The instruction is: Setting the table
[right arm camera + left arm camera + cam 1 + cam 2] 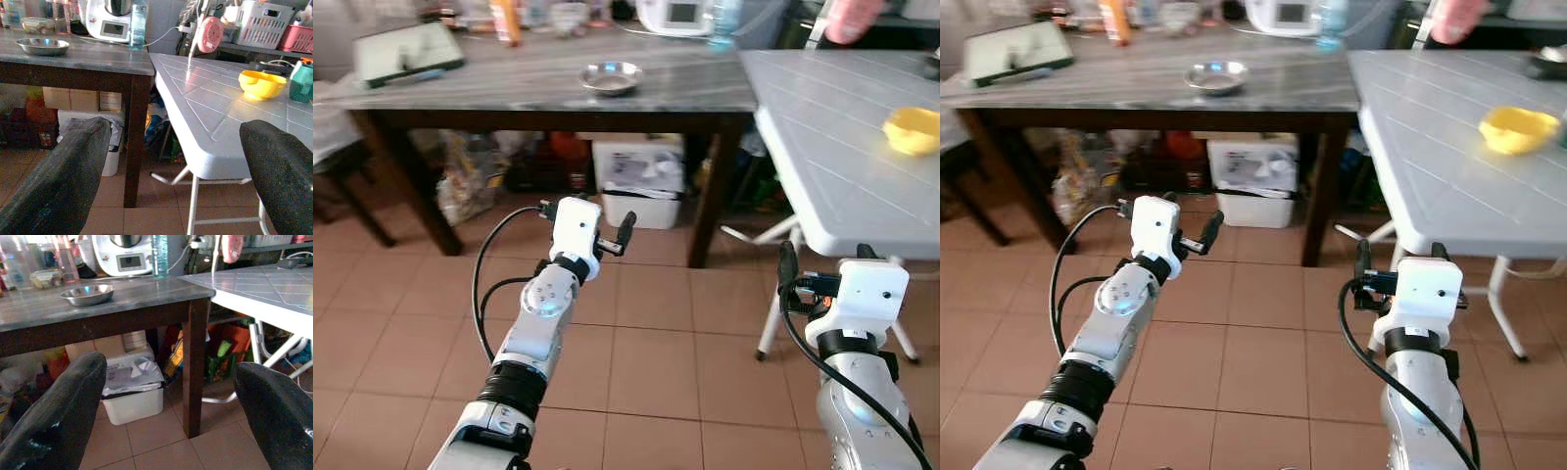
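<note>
Standing on the terracotta tile floor (646, 362), both arms are raised out front with nothing in them. The left gripper (171, 416) has its fingers spread wide, empty, aimed at the dark wooden table with the grey top (558, 83), where a shallow round steel dish (611, 76) sits. The right gripper (176, 186) is wide apart and empty too, facing the white folding plastic table (832, 166). A yellow plastic bowl (913, 129) rests on that one, well apart from both grippers.
</note>
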Available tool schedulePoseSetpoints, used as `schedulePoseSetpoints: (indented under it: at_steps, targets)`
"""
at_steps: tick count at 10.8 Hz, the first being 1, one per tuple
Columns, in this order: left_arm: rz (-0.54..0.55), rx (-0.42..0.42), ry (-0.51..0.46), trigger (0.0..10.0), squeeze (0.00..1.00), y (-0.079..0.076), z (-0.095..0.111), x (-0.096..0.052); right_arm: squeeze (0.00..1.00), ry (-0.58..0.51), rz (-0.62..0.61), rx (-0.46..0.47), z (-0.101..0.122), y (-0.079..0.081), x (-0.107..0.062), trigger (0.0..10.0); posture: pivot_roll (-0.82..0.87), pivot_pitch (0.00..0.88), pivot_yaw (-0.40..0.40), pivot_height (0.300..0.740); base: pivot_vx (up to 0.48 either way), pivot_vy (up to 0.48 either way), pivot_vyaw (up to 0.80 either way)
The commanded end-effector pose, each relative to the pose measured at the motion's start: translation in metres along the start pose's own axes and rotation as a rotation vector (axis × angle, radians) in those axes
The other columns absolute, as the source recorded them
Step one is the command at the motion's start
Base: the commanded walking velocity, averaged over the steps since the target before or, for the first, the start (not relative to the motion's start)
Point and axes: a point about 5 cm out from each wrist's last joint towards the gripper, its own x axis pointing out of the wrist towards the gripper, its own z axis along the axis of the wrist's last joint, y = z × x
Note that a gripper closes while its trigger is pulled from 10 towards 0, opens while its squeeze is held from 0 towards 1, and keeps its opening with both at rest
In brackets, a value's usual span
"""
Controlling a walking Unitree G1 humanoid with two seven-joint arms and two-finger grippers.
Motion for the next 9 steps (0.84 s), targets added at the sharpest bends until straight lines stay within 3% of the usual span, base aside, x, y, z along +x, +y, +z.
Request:
schedulePoseSetpoints:
  at_steps: [1, 3, 9]
  targets:
    - [0.007, 0.014, -0.006, 10.0, 0.0, 0.003, 0.001, -0.002, 0.0, 0.007, 0.009, 0.002, -0.002, 0.002, -0.001, 10.0, -0.06, 0.096, 0.029, 0.74, 0.0, 0.0, -0.73]
    - [0.011, 0.026, -0.007, 10.0, 0.0, 0.011, -0.002, -0.009, 0.0, 0.009, 0.018, 0.002, -0.003, 0.004, -0.003, 10.0, -0.06, 0.102, 0.031, 0.74, 0.0, 0.0, 0.0]
    - [0.053, 0.092, 0.067, 10.0, 0.0, 0.044, -0.017, -0.061, 0.0, 0.027, 0.039, 0.012, -0.009, 0.008, -0.01, 10.0, -0.02, 0.102, 0.027, 0.74, 0.0, 0.0, 0.0]
